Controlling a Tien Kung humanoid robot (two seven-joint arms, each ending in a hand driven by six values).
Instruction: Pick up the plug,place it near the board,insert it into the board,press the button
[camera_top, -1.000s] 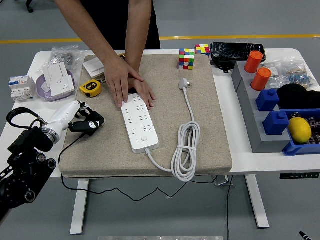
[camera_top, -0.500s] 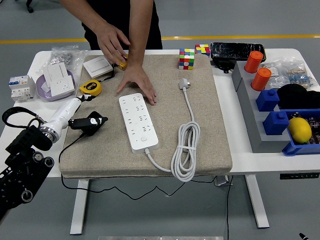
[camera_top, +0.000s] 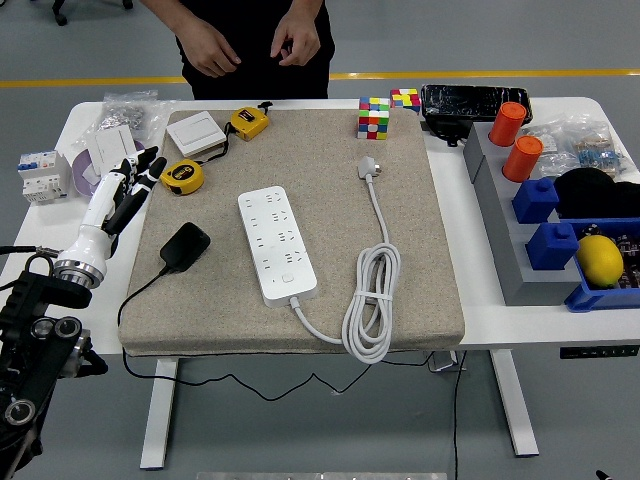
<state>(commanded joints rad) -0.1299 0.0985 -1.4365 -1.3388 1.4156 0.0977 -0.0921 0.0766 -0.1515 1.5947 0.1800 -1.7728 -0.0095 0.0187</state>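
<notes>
A black plug (camera_top: 185, 245) with a thin black cable lies flat on the beige mat (camera_top: 420, 250), left of the white power board (camera_top: 277, 243). The board lies lengthwise at the mat's middle, its button (camera_top: 289, 279) near the front end. My left hand (camera_top: 128, 186) hovers at the mat's left edge, up and left of the black plug, fingers spread and holding nothing. The board's own white plug (camera_top: 368, 166) lies to the right, its cord coiled (camera_top: 371, 300) at the front. A person's two hands (camera_top: 250, 45) are held back beyond the table's far edge.
Two yellow tape measures (camera_top: 184, 176) (camera_top: 247, 122) and a white switch plate (camera_top: 195, 133) lie at the mat's far left. Colour cubes (camera_top: 373, 117) stand at the far edge. A grey rack with orange and blue pieces (camera_top: 520, 190) and a lemon (camera_top: 599, 259) fill the right side.
My left hand let go of the black plug and drew back up and left, fingers opening. The person's hands left the board and pulled back past the far edge.
</notes>
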